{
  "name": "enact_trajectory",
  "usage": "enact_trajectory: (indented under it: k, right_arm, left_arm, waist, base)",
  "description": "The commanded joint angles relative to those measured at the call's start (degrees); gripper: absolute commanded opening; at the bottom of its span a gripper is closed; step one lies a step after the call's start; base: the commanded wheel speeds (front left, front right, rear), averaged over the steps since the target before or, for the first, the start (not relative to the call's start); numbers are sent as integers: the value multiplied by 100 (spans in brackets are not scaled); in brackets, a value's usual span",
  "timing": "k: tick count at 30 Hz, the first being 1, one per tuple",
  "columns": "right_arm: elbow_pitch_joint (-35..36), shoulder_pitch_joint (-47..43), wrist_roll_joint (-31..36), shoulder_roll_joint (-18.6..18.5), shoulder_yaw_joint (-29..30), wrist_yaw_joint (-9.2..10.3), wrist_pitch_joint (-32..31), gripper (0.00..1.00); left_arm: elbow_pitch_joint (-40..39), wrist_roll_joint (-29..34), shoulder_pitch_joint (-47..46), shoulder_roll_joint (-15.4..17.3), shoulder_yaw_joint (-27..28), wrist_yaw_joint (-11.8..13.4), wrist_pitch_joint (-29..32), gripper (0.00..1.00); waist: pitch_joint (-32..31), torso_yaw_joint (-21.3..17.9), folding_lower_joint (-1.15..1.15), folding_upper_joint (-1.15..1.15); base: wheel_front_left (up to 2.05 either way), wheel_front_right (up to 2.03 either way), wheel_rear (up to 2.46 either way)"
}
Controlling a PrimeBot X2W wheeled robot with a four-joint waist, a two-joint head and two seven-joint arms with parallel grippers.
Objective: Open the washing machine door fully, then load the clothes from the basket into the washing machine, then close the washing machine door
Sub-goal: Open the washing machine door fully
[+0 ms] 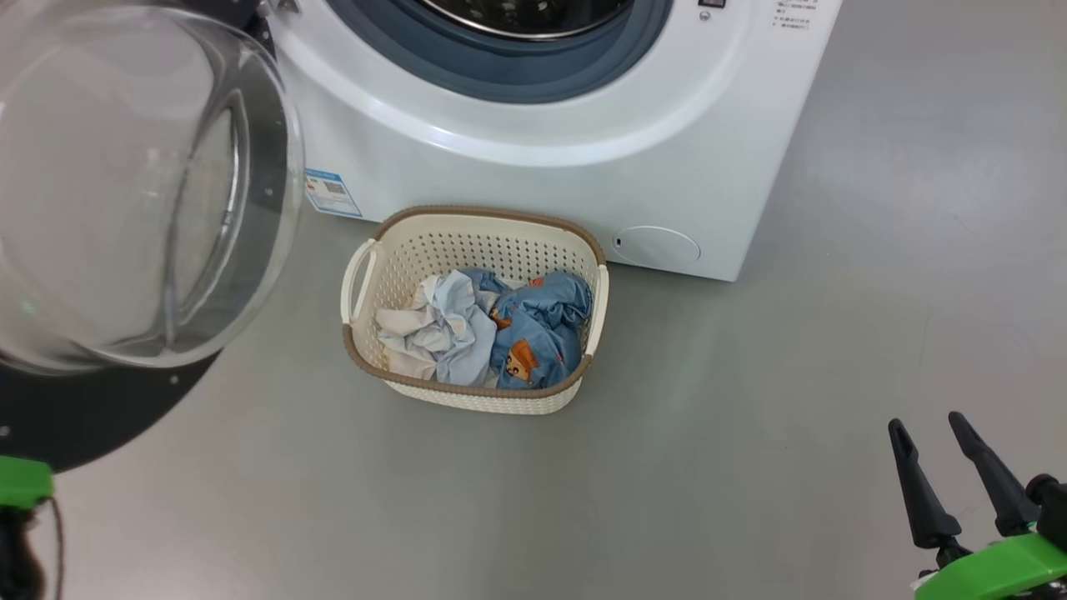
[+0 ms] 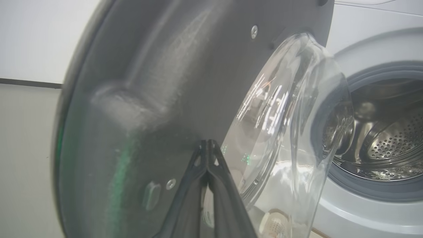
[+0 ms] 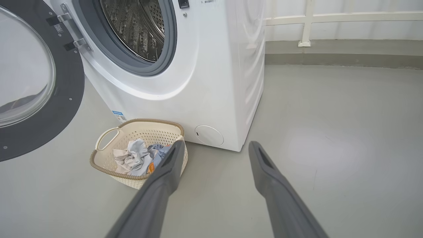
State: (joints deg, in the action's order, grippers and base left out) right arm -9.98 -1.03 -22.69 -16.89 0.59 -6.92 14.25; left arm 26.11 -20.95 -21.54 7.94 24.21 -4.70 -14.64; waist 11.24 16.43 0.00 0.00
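Left jaws are pinched fully shut with nothing between them. The tips sit right up by the dark inner face of the big round glossy black washing machine door [image 2: 132, 99], just beside its bulging clear glass bowl [image 2: 290, 132]; can't tell if they actually touch. Right jaws are spread wide and empty, hanging over the grey floor [image 1: 708, 467] at the lower right of the head view.

The door looks swung well out to the left, so I'd say the opening step is about done. The big white front-loading washing machine [image 1: 517, 175] has its steel perforated drum [image 3: 138, 29] exposed. Just in front of it sits the small cream perforated plastic basket [image 1: 467, 242] with the clothes inside: pale white and light blue garment [image 1: 433, 329] on the left, blue garment with orange prints [image 1: 542, 321] on the right.

Key bit for the next move: the basket lies ahead and to the left of the right jaws, well apart, long axis running side to side along the machine front. The right arm looks like the one for the pick — open, free, blue garment on its side.
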Motion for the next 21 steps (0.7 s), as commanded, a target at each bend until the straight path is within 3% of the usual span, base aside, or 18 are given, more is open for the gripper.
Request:
enact_trajectory:
  k: [1,21]
  right_arm:
    - [175,160,53,-160,-120,-57,74,100]
    - [267,391,69,-264,-129,-57,74,100]
  left_arm:
    - [40,120,-255,501,394,-2,-36,0]
    - [1154,853,-1172,1238,1390,-146,-36,0]
  waist:
    - [103,-56,0,0]
    - [580,-209,0,0]
  base:
    - [0,0,0]
    - [0,0,0]
